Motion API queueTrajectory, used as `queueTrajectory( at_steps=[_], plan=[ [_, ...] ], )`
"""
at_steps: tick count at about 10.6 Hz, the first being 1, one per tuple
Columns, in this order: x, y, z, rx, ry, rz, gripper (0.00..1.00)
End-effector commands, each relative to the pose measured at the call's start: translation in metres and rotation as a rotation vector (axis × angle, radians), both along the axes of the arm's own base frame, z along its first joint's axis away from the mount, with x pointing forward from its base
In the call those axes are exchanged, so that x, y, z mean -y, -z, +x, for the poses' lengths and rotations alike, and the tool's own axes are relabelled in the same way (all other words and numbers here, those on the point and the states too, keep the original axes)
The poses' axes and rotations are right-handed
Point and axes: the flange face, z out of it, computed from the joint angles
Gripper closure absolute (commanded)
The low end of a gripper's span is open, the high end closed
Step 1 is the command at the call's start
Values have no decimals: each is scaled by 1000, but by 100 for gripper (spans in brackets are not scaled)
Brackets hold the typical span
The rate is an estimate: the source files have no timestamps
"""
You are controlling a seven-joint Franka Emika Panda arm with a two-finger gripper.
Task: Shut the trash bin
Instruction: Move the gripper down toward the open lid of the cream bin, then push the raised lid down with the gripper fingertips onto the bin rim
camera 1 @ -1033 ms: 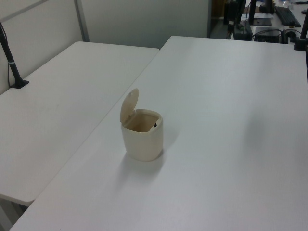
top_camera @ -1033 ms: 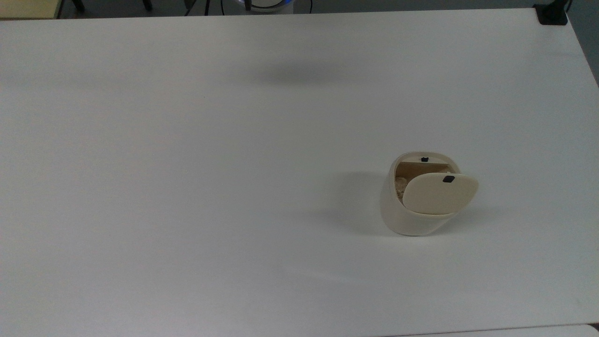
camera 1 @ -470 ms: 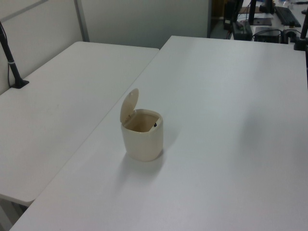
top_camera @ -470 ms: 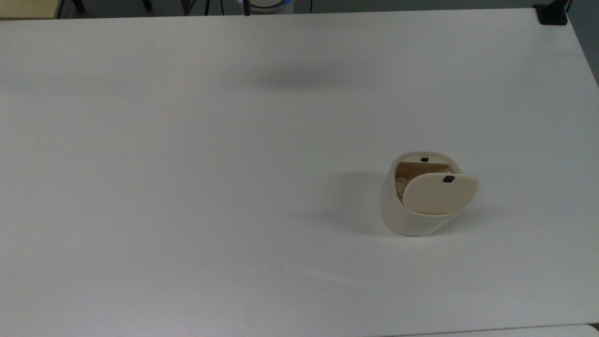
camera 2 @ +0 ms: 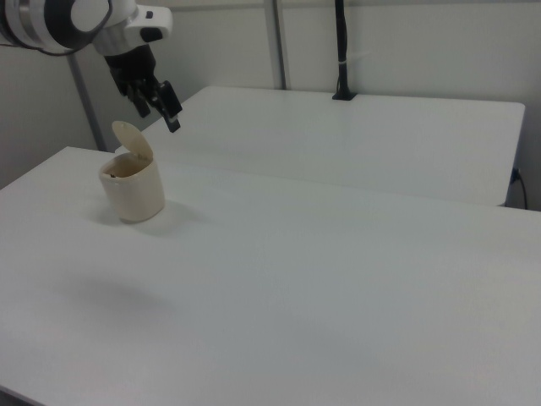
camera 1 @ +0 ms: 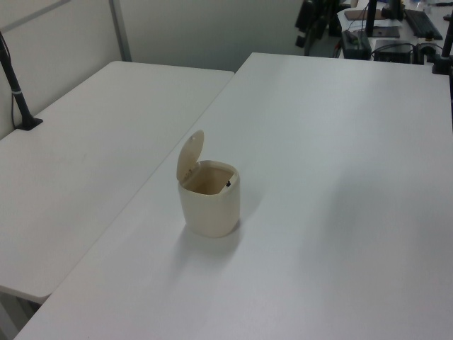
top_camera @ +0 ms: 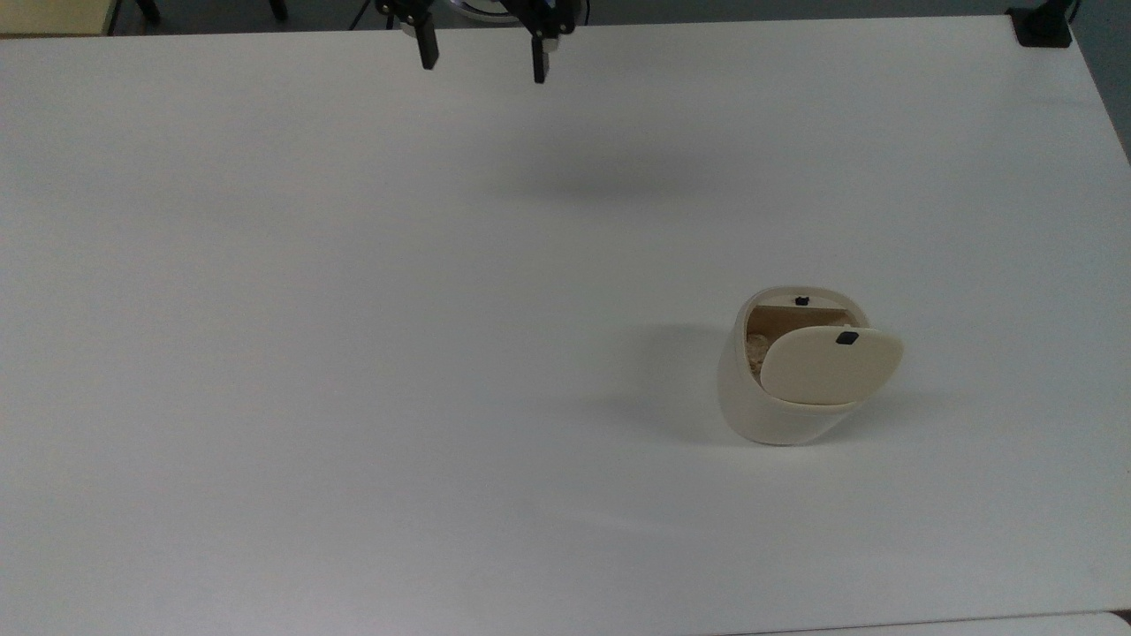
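Claw (top_camera: 482,60) up in air, fingers (top_camera: 428,46) spread wide, holding nothing, well apart from trash bin (top_camera: 778,402), at far table (top_camera: 265,353) edge in top view. Probably wide so it can push flat on lid. Bin stands upright on table, near top view's right. Lid (top_camera: 831,364) tipped up on hinge, mouth open, tan inside showing. Lid waits for push down

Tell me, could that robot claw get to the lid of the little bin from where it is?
Probably yes. The gripper hangs open above the table, well away from the trash bin, and nothing stands between them. The lid stands raised, so its outer face looks free to push.
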Motion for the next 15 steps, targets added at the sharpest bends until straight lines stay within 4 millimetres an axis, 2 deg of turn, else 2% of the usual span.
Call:
queueTrajectory(
  at_steps=[1, 2, 3, 4, 5, 7, 9, 11, 15],
  plan=[
    [-75, 15, 51, 85, 255, 123, 7],
    [-97, 21, 65, 123, 329, 177, 15],
    [-118, 29, 76, 155, 379, 228, 37],
    [-141, 35, 89, 208, 406, 286, 77],
    [-160, 48, 99, 235, 453, 341, 97],
    [-167, 62, 119, 295, 657, 506, 100],
    [-200, 79, 126, 316, 633, 545, 100],
    [-221, 97, 129, 341, 620, 586, 100],
    [-258, 128, 122, 312, 575, 573, 100]
  ],
)
